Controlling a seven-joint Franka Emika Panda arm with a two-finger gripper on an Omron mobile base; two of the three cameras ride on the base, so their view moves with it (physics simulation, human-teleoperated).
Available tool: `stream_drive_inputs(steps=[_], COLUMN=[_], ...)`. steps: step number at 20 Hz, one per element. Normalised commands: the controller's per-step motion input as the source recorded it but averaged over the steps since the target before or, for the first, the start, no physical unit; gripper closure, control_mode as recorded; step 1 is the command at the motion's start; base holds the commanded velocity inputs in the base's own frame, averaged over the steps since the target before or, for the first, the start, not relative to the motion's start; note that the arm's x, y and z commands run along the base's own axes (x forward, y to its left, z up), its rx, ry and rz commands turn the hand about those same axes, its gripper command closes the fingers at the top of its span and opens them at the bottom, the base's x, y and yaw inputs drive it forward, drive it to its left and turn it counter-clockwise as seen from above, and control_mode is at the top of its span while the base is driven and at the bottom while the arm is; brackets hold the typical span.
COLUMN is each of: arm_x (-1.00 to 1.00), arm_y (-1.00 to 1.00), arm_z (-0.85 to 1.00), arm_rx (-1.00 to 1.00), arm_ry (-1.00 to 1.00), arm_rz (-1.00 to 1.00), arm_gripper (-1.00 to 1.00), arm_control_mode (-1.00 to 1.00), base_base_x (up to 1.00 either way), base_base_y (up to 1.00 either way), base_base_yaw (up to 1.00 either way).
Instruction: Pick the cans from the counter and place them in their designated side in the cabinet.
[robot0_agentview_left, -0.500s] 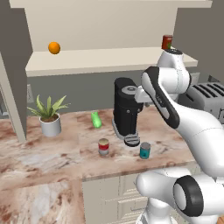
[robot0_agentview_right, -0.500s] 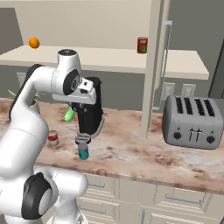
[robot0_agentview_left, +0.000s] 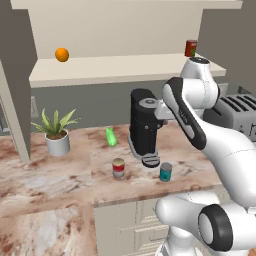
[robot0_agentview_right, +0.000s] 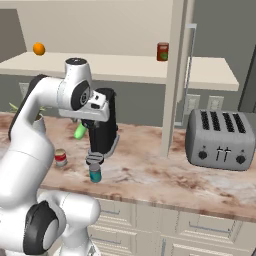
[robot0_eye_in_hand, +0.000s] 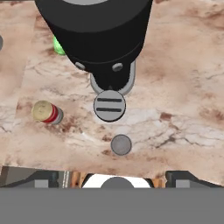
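Observation:
Two cans stand on the counter (robot0_agentview_left: 60, 175): a teal can (robot0_agentview_left: 165, 171) (robot0_agentview_right: 95, 173) and a red can (robot0_agentview_left: 118, 167) (robot0_agentview_right: 61, 157) with a white band. In the hand view the teal can (robot0_eye_in_hand: 121, 145) shows its grey lid from above, and the red can (robot0_eye_in_hand: 47, 112) lies to its left. My gripper (robot0_eye_in_hand: 114, 177) (robot0_agentview_right: 91, 123) hangs open above the teal can, well clear of it, in front of the black coffee machine (robot0_agentview_left: 144, 127). Nothing sits between the fingertips (robot0_eye_in_hand: 41, 178). The open cabinet (robot0_agentview_left: 115, 67) runs above the counter.
On the cabinet shelf sit an orange (robot0_agentview_left: 62, 54) at the left and a dark red can (robot0_agentview_left: 190, 48) at the right. A green bottle (robot0_agentview_left: 111, 137) and a potted plant (robot0_agentview_left: 56, 134) stand left of the coffee machine. A toaster (robot0_agentview_right: 219, 133) stands to the right.
The hand has sunk slightly toward the teal can. Cans have not moved, but the green bottle has rolled slightly to the right.

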Motion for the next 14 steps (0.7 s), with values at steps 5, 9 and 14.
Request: stream_drive_inputs(steps=[5, 9, 14], arm_x=[-0.28, -0.22, -0.03], arm_y=[0.00, 0.00, 0.00], arm_z=[-0.14, -0.15, -0.17], arm_rx=[0.00, 0.00, -0.02], arm_ry=[0.01, 0.00, 0.00], arm_rz=[0.00, 0.00, 0.00], arm_gripper=[-1.00, -1.00, -1.00], arm_control_mode=[-1.00, -1.00, -1.00], base_base_x=[0.00, 0.00, 0.00], base_base_y=[0.00, 0.00, 0.00], base_base_yaw=[0.00, 0.00, 0.00])
